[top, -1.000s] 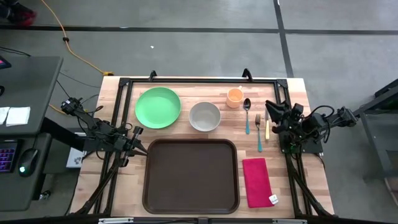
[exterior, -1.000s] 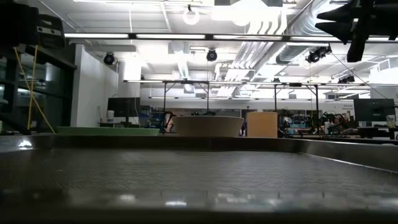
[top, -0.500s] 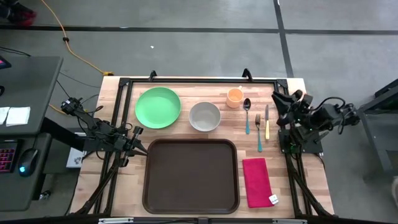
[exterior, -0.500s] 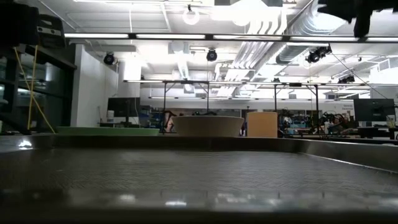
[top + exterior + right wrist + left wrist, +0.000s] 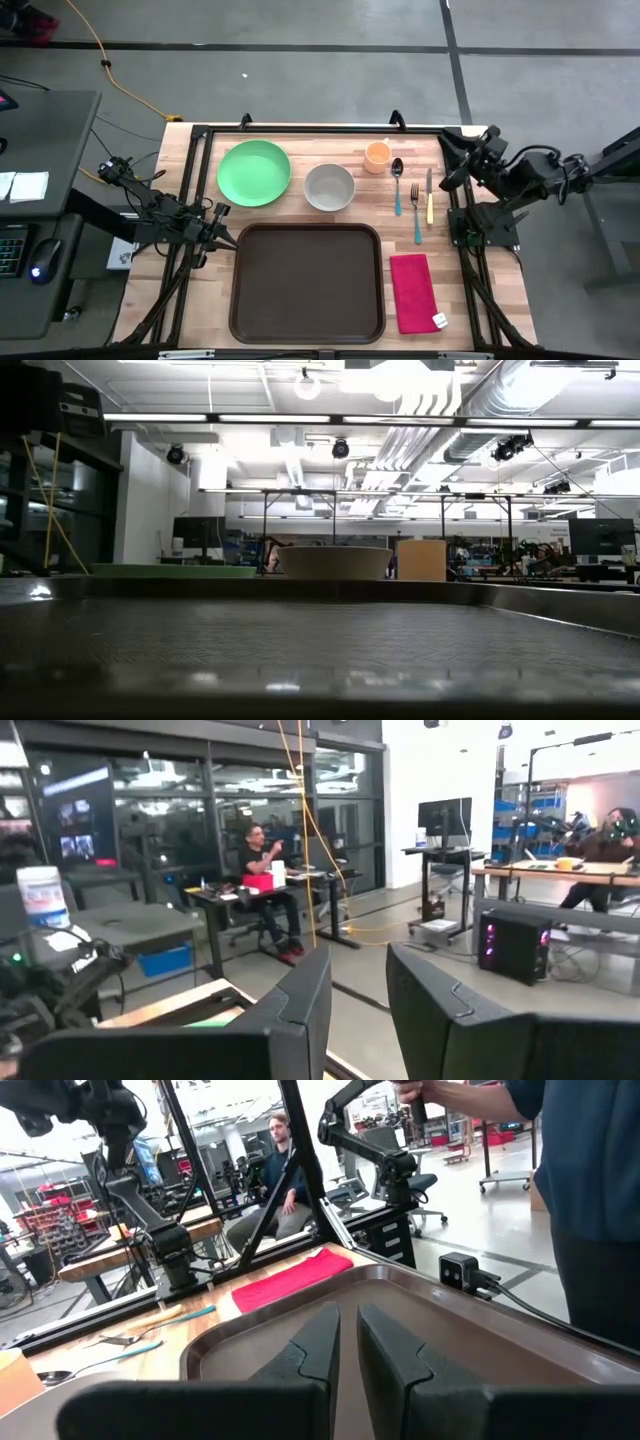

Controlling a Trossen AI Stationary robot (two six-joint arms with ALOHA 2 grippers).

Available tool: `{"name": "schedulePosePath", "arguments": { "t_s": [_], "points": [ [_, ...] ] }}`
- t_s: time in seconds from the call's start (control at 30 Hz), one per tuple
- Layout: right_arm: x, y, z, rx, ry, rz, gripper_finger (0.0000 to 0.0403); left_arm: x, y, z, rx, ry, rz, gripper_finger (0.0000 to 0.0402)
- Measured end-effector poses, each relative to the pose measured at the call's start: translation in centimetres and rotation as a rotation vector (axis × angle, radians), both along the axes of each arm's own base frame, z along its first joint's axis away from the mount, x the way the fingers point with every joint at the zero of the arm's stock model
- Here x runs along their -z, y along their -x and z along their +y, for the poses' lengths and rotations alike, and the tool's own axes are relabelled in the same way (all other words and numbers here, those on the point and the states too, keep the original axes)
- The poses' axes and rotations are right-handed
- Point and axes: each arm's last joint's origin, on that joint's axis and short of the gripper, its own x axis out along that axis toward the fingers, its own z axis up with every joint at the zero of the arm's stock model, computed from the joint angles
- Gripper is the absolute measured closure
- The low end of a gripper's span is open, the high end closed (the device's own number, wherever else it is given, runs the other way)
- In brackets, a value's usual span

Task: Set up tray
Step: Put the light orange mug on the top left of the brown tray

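The tray point(image 5: 307, 283) lies flat on the near half of the table point(image 5: 205, 190), empty, its near rim close to the table's front edge and its long sides well clear of the table's left and right edges. Beyond its far rim stand a green plate point(image 5: 254, 172), a grey bowl point(image 5: 329, 186) and an orange cup point(image 5: 377, 156); a spoon point(image 5: 397, 185), fork point(image 5: 415, 213) and knife point(image 5: 429, 195) lie to the right, with a red napkin point(image 5: 413, 292) just beside the tray's right rim. The left hand point(image 5: 222, 225) hovers above the table by the tray's far left corner, fingers point(image 5: 322, 1342) slightly apart, holding nothing. The right hand point(image 5: 448, 150) is raised over the table's far right corner, fingers point(image 5: 305, 995) a little apart and empty.
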Motion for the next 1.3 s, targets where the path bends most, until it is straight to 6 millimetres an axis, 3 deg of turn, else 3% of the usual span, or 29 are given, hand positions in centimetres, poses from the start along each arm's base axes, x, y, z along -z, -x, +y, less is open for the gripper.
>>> {"name": "schedulePosePath", "arguments": {
  "t_s": [0.23,0.6,0.8,1.03,1.3],
  "points": [
    [-0.9,-1.3,0.4,0.004,0.009,0.065,0.0324,0.0,0.0,0.0,0.000,0.000,0.000,0.0330],
    [-0.9,-1.5,0.5,-0.006,-0.001,0.064,0.0324,0.0,0.0,0.0,0.003,0.000,0.000,0.0330],
    [-0.4,-2.9,0.5,0.034,0.023,0.119,0.0324,0.0,0.0,0.0,0.003,0.000,0.000,0.0330],
    [0.4,-5.2,-0.4,0.056,0.051,0.195,0.0324,0.0,0.0,0.0,0.002,0.000,0.000,0.0330],
    [2.0,-6.9,-2.8,0.032,-0.012,0.270,0.0324,0.0,0.0,0.0,0.000,0.000,0.000,0.0330]
  ]
}}
